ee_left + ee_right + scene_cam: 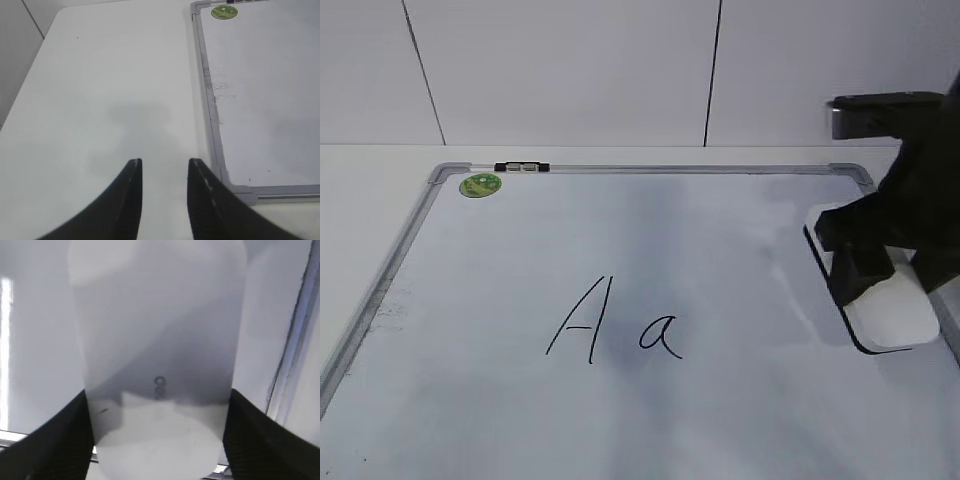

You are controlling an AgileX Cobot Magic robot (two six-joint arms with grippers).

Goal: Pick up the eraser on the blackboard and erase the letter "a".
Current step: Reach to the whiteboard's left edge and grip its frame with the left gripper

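The eraser is a white rounded block with a black underside. It is held up above the right side of the blackboard, a white dry-erase board with a grey frame. My right gripper comes down from the right with a finger against each long side of the eraser. In the right wrist view the eraser fills the frame between the two black fingers. The letter "a" is written mid-board, left of the eraser. My left gripper is open and empty over the bare table, left of the board's frame.
A taller capital "A" stands just left of the "a". A green round sticker sits at the board's far left corner, also in the left wrist view. A small black clip is on the far frame. A wall stands behind.
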